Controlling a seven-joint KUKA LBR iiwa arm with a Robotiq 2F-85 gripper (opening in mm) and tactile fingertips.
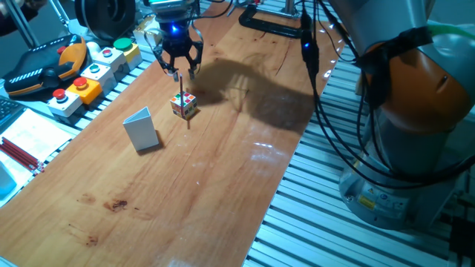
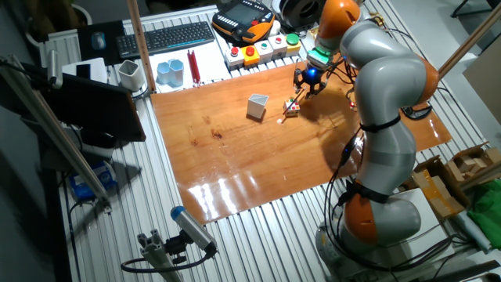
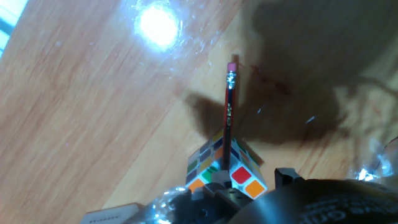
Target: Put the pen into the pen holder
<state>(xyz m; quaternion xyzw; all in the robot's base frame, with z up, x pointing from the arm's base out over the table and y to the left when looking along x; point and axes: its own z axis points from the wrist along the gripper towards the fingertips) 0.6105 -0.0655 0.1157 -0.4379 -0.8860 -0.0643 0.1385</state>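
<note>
The pen (image 1: 182,100) is a thin reddish stick that leans almost upright, no longer held by my gripper (image 1: 180,73), which is opening around its top end. Its lower end is close to the table beside the small multicoloured cube (image 1: 183,106). In the hand view the pen (image 3: 229,112) runs away from the fingers over the cube (image 3: 239,168) and ends in a pink tip. The pen holder (image 1: 142,130), a pale grey upright box, stands on the table to the left of the cube, apart from it. It also shows in the other fixed view (image 2: 257,106), left of the gripper (image 2: 305,86).
Button boxes (image 1: 93,74) and an orange-black pendant (image 1: 44,67) line the table's far left edge. Longer red rods with black tips (image 1: 18,154) lie off the board at left. A black clamp (image 1: 271,22) sits at the back. The robot base (image 1: 415,148) stands at right.
</note>
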